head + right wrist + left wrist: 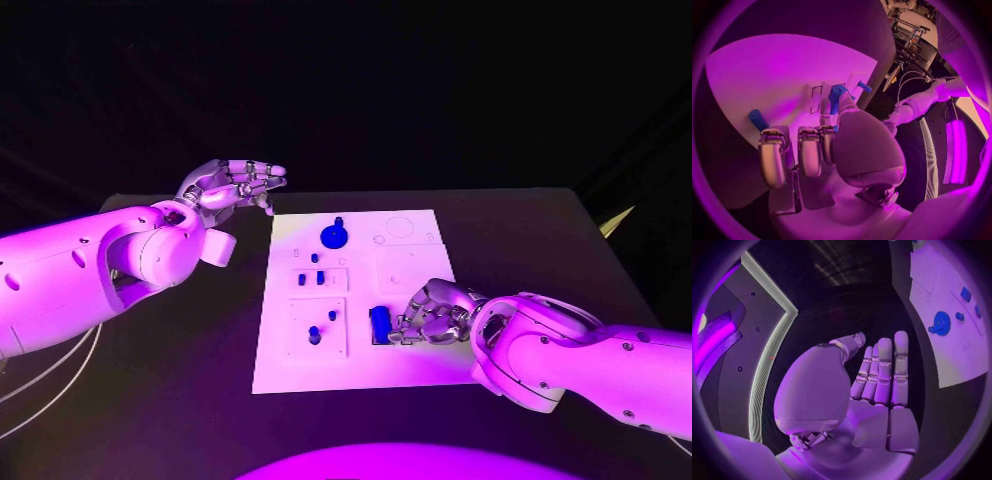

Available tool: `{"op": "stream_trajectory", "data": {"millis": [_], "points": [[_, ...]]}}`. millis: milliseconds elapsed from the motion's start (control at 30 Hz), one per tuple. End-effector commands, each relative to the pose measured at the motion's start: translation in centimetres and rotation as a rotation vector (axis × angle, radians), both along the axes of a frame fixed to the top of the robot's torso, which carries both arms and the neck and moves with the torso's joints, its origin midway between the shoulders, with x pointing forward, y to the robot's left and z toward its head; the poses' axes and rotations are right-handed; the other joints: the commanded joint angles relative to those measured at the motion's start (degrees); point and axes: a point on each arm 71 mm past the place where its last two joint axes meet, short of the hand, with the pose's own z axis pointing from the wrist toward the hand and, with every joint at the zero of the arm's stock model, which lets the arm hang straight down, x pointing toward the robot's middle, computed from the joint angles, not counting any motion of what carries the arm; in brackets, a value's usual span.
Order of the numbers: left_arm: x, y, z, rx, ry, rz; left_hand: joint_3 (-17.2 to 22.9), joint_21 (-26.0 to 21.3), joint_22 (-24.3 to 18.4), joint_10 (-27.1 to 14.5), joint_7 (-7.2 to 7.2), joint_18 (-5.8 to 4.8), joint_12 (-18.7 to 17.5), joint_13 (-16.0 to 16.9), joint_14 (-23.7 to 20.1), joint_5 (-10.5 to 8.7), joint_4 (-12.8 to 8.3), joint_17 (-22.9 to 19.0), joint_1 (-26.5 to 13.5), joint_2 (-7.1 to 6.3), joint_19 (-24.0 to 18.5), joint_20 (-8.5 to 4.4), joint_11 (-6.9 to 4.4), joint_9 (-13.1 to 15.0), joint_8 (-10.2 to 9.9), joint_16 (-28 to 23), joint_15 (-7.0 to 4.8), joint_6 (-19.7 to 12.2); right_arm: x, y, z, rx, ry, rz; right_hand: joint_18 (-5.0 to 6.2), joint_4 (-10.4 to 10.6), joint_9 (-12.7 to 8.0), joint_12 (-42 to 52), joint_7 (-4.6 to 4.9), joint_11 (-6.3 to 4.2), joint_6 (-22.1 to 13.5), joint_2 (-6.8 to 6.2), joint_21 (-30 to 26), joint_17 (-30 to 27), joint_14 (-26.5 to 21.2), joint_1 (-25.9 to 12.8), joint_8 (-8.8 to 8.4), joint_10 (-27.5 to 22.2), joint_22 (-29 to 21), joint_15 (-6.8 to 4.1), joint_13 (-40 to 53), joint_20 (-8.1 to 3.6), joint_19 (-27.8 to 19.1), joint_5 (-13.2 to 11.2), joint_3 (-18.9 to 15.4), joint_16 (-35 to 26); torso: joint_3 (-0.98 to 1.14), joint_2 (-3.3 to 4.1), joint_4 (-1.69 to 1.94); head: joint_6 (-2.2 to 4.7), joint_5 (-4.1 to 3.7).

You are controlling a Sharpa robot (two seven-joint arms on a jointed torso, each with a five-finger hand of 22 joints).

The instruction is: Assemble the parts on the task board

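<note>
Nearest the robot, at the board's (pixel 296 372) near right part, the right hand (pixel 430 312) is seen just beside a blue block (pixel 379 323), with its fingers shut on a small thin blue part. From the right wrist view this part appears pinched between thumb and a fingertip, so it is judged to be held (though the contact itself is partly hidden by the hand (pixel 826 150)). The block itself lies on the board just beside the fingers.

The block is judged light, rigid and smooth, most likely moulded plastic. It should not deform under grip, but it could slip or twist if pinched at one corner. It is best taken by its two long flat sides, near the middle, so that its lower end is left free for seating.

Farther up the board, small blue parts (pixel 313 279) sit in a pale panel, and beyond them a round blue gear (pixel 335 236) lies flat. It would be taken by its rim.

Farthest off, beside the board's far left corner, the left hand (pixel 238 183) hangs above the table. Its fingers (pixel 882 372) are held straight and together, and nothing is held in them.
</note>
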Motion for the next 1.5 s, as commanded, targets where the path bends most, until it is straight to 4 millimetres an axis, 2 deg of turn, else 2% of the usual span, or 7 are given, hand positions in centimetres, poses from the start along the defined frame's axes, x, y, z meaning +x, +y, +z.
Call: {"op": "stream_trajectory", "data": {"millis": [33, 333, 533, 767, 1133, 1333, 1500], "points": [[-0.1, -0.2, 0.1, -0.019, 0.002, -0.013, -0.10, -0.19, -0.08, -0.17, 0.85, 0.87, -0.04, -0.05, -0.32, 0.11, 0.10, -0.06, 0.06, 0.54, 0.26, 0.01, 0.19, -0.07, -0.02, -0.39, -0.06, -0.49, 0.0, 0.0, 0.0, -0.003, -0.002, 0.020, -0.38, -0.13, -0.10, -0.21, -0.18, -0.46, 0.01, -0.09, 0.25, 13.42, 5.74, 0.45, -0.21, 3.27, 15.08, -0.50, 11.05, -0.36, 6.00, 0.28, 0.32, 0.26, 0.00, 0.02, 0.03, -0.03, -0.04], [-0.1, -0.1, 0.1, -0.018, 0.002, -0.008, -0.10, -0.19, -0.08, -0.17, 0.85, 0.87, -0.04, -0.05, -0.32, 0.11, 0.10, -0.06, 0.06, 0.54, 0.26, 0.01, 0.19, -0.07, -0.02, -0.39, -0.06, -0.49, -0.4, -0.1, 0.2, 0.005, 0.005, 0.043, -0.34, 0.30, -0.14, -0.50, 0.20, -0.13, 0.16, -2.73, 0.11, 13.44, 5.74, -1.89, -0.05, 3.14, 15.02, -0.26, 10.94, -0.23, 5.96, -2.56, -0.86, 0.26, -0.06, 0.00, 0.07, -0.14, -0.09], [-0.1, 0.0, 0.1, -0.018, 0.001, -0.008, -0.10, -0.19, -0.08, -0.17, 0.85, 0.87, -0.04, -0.05, -0.32, 0.11, 0.10, -0.06, 0.06, 0.54, 0.26, 0.01, 0.19, -0.07, -0.02, -0.39, -0.06, -0.49, -0.7, -1.3, 0.6, 0.007, -0.008, 0.022, -0.32, 0.21, -0.16, -0.56, 0.25, -0.09, 0.00, -3.01, 0.02, 13.42, 5.74, -1.90, -0.10, 3.11, 14.98, -0.23, 10.92, -0.20, 5.93, -2.71, -0.84, 0.25, -0.07, -0.01, 0.04, -0.13, -0.20], [-0.1, 0.0, 0.1, -0.019, 0.001, -0.008, -0.10, -0.19, -0.08, -0.17, 0.85, 0.87, -0.04, -0.05, -0.32, 0.11, 0.10, -0.06, 0.06, 0.54, 0.26, 0.01, 0.19, -0.07, -0.02, -0.39, -0.06, -0.49, -0.3, -4.2, 2.0, 0.004, -0.080, -0.041, -0.29, -0.16, -0.81, -0.74, 1.12, 0.62, -2.16, -3.17, -0.14, 13.30, 5.71, -0.49, -1.57, 2.95, 14.91, 0.34, 10.89, 0.20, 5.88, -2.49, 0.49, 0.20, -0.04, -0.02, 0.01, -0.03, -0.34], [-0.2, -0.2, 0.2, -0.023, -0.002, -0.016, -0.12, -0.21, -0.09, -0.14, 0.82, 0.87, 0.00, -0.07, -0.33, 0.11, 0.08, -0.06, 0.11, 0.52, 0.26, 0.01, 0.17, -0.08, 0.02, -0.40, -0.07, -0.47, 0.2, -9.1, 3.1, -0.124, -0.177, -0.096, -0.24, -0.20, -1.39, -1.68, 1.79, 1.21, -3.09, -3.82, -0.36, 13.32, 5.71, 0.66, -2.78, 2.45, 14.82, 0.84, 10.42, 0.62, 5.82, -3.00, 1.15, 0.20, -0.01, 0.04, -0.05, 0.12, -1.85], [-0.2, -0.2, 0.2, -0.025, -0.003, -0.019, -0.12, -0.21, -0.09, -0.14, 0.82, 0.87, 0.00, -0.07, -0.33, 0.11, 0.08, -0.06, 0.11, 0.52, 0.26, 0.01, 0.17, -0.08, 0.02, -0.40, -0.07, -0.47, 0.2, -10.1, 2.5, -0.178, -0.183, -0.100, -0.25, -0.09, -1.42, -1.69, 1.84, 1.28, -2.98, -4.13, -0.32, 13.37, 5.72, 0.56, -2.83, 2.43, 14.83, 0.91, 10.42, 0.70, 5.83, -3.30, 1.10, 0.22, 0.03, 0.05, -0.02, 0.14, -1.96], [-0.2, -0.3, 0.2, -0.023, -0.003, -0.021, -0.12, -0.21, -0.09, -0.14, 0.82, 0.87, 0.00, -0.07, -0.33, 0.11, 0.08, -0.06, 0.11, 0.52, 0.26, 0.01, 0.17, -0.08, 0.02, -0.40, -0.07, -0.47, -0.1, -9.5, 1.2, -0.191, -0.144, -0.101, -0.28, 0.14, -1.37, -1.67, 1.81, 1.28, -2.54, -4.34, -0.17, 13.37, 5.72, 0.20, -2.72, 2.45, 14.90, 0.95, 10.45, 0.78, 5.87, -3.63, 1.09, 0.22, 0.02, 0.07, 0.06, 0.14, -1.85]]}}
